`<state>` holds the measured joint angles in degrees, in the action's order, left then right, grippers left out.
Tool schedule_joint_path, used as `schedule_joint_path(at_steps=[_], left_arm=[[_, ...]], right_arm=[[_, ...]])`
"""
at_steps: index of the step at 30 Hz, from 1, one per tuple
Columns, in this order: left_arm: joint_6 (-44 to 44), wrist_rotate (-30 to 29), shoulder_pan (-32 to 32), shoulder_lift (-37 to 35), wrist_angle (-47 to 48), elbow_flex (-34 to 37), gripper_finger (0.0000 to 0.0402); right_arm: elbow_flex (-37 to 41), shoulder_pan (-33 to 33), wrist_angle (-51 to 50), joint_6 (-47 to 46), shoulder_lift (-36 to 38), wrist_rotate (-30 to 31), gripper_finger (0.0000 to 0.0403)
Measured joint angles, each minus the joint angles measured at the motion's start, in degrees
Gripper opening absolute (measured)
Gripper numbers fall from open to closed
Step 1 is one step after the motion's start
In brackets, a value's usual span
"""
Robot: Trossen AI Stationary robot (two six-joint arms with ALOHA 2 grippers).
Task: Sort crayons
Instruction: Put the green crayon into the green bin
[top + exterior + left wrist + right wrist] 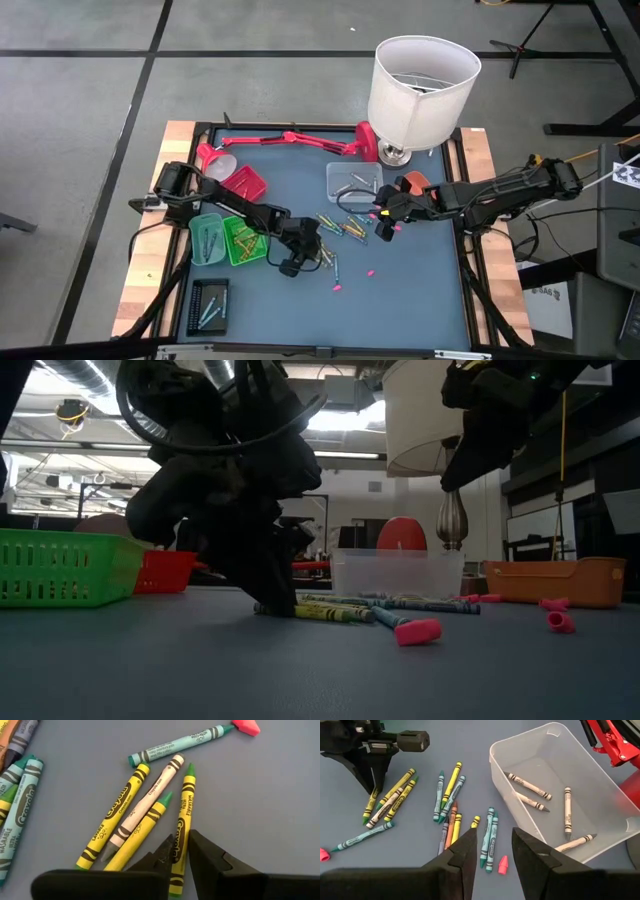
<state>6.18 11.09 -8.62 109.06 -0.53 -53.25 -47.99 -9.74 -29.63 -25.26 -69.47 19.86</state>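
Several crayons (447, 805) in yellow, green, blue, grey and orange lie loose on the blue-grey table mat, mid-table. My left gripper (180, 845) is down at the near-left end of the scatter, its fingers closed in on one yellow crayon with a green tip (186, 795); it also shows in the high view (318, 255) and the low view (275, 600). My right gripper (492, 852) hangs open above the crayons beside the clear bin (600, 815), holding nothing; the high view shows it too (385, 215). My left gripper pinches the yellow, green-tipped crayon between its two fingers, on the wrapper past the middle toward the flat end (178, 851). The fingers come slanting down from above and lie across it. The crayon lies flat on the mat beside other crayons.
Green (243, 243), teal (208, 240) and red (243, 183) baskets stand left, a black tray (208, 303) near left, an orange basket (415, 182) right of the bin. A white-shaded lamp (422, 90) and a red desk lamp (290, 140) stand at the back. Pink bits (370, 271) dot the mat.
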Motion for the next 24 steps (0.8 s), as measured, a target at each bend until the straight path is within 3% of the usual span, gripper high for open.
schedule_joint_path(at_steps=[11, 24], left_arm=[[-0.25, 0.29, 0.00, 0.04, 0.06, 0.11, 0.0012], [-2.92, 0.26, 0.00, -0.33, 0.59, -0.51, 0.0009]], right_arm=[[0.00, 0.00, 0.00, 0.02, 0.00, 0.02, 0.0121], [0.00, 0.00, 0.01, 0.00, 0.00, 0.01, 0.0121]])
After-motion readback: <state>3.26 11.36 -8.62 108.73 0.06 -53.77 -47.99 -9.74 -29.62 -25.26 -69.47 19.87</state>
